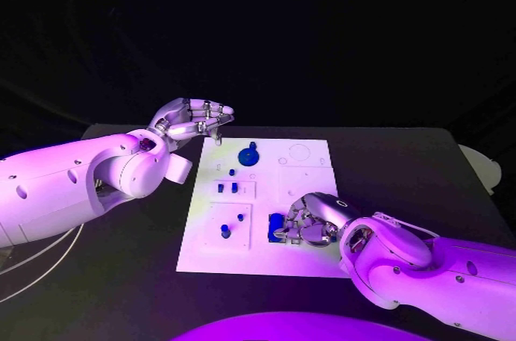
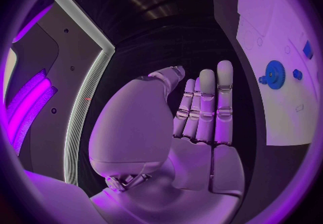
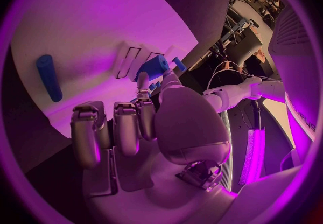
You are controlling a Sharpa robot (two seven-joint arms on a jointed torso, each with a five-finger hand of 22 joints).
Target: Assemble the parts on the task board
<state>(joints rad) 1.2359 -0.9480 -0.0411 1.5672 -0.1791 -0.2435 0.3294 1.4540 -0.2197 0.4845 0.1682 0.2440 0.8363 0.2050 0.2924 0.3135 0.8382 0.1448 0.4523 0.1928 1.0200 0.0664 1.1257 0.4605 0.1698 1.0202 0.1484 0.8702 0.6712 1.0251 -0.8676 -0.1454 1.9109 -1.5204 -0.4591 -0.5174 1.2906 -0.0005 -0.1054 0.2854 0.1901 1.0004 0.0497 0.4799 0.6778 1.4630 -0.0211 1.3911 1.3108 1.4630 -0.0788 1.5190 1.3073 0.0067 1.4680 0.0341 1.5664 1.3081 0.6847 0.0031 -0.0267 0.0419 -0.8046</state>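
The right hand (image 1: 309, 220) is above the near part of the task board (image 1: 306, 178), fingers curled over the surface, and just beside its fingertips lies a blue cylinder (image 1: 275, 225) flat on the white plate. From the right wrist view the fingers (image 3: 128, 127) are bent down toward the board with another blue cylinder (image 3: 49, 77) lying apart from them, off to the finger side, and a blue block (image 3: 155, 65) sits just past the thumb by a pair of slots; whether the thumb touches the block, I cannot tell, and I cannot tell whether this hand actually has hold of anything. Over at the far corner of the board, the left hand (image 1: 194, 120) hovers above the table (image 1: 408, 169), fingers curled inward with nothing in them. The left wrist view shows its fingers (image 2: 210, 106) side by side and the palm bare. Beyond those fingertips, a blue gear (image 1: 248, 157) sits on the board, the gear (image 2: 274, 74) with a small blue peg (image 2: 296, 74) near it. Between the two hands, small blue parts (image 1: 227, 186) stand in the board's recesses, with more (image 1: 228, 229) closer to the right hand.
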